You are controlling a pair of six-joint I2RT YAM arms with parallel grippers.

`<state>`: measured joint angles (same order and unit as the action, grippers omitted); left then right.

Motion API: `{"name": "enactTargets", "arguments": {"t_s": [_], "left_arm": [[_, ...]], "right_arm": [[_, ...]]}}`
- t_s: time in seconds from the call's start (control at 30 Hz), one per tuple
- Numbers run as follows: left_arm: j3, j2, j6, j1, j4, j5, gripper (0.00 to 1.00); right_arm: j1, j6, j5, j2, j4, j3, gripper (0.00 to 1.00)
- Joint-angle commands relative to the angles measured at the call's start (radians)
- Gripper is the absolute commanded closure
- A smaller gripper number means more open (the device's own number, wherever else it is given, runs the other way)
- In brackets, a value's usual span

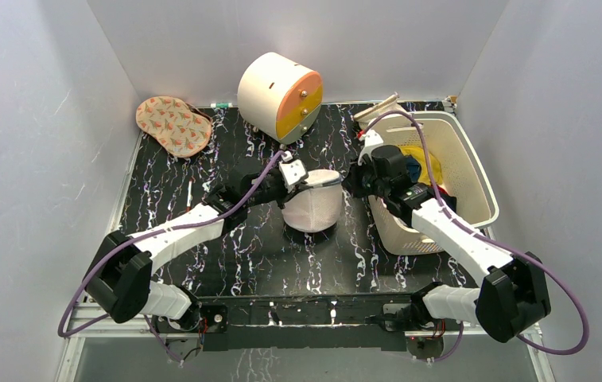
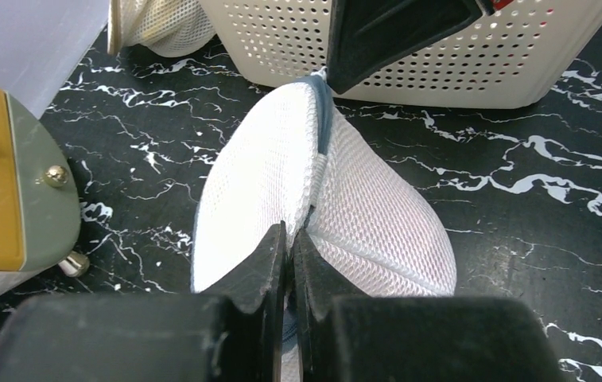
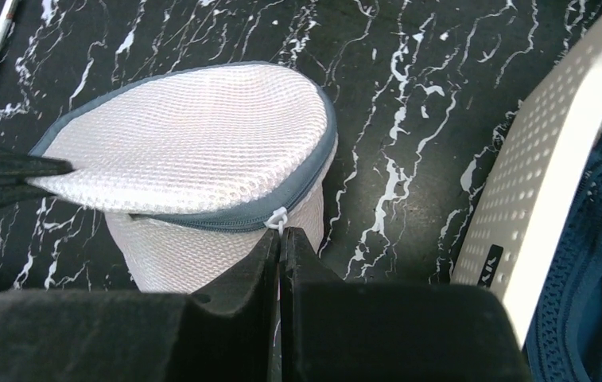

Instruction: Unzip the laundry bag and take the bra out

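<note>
Mesh laundry bag (image 1: 312, 211), rim in the closed left jaws, zipper pull in the right, basket (image 1: 472, 175) seemingly just beside.

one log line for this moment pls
left gripper: shut on laundry bag rim | right gripper: shut on zipper pull | zipper: closed where visible | bra: not visible

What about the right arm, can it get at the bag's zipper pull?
Probably yes: the right end effector seems shut on the zipper pull of the laundry bag, nothing blocking it.
</note>
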<state>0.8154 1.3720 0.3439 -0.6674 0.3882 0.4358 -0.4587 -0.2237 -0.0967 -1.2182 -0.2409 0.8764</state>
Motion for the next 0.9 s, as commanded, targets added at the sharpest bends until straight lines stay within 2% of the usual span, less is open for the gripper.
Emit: {"name": "enactTargets", "arguments": {"t_s": [0.0,0.13,0.23,0.3,0.43,0.63,0.73,0.87], "left_arm": [[-0.001,-0.051,0.042,0.000,-0.005,-0.023,0.94],[0.006,-0.045,-0.015,-0.002,0.016,0.035,0.60],[0.010,-0.047,-0.067,-0.002,0.038,0.075,0.46],[0.014,-0.051,-0.100,-0.003,0.051,0.105,0.40],[0.014,-0.044,-0.156,-0.016,0.082,0.126,0.36],[0.026,-0.028,-0.144,-0.047,0.056,0.096,0.32],[0.026,-0.033,-0.126,-0.048,0.044,0.063,0.35],[0.028,-0.037,-0.112,-0.055,0.032,0.029,0.50]], "right_arm": [[0.009,0.054,-0.125,0.008,-0.005,0.067,1.00],[0.004,0.039,-0.267,0.024,0.022,0.057,1.00],[0.001,0.004,-0.305,0.046,0.070,0.026,1.00],[-0.001,-0.020,-0.342,0.049,0.099,0.011,1.00],[-0.016,-0.051,-0.394,0.038,0.117,0.013,1.00],[-0.038,-0.059,-0.399,0.032,0.098,0.033,1.00],[-0.041,-0.061,-0.391,0.038,0.102,0.028,1.00],[-0.047,-0.075,-0.393,0.036,0.110,0.022,1.00]]}}
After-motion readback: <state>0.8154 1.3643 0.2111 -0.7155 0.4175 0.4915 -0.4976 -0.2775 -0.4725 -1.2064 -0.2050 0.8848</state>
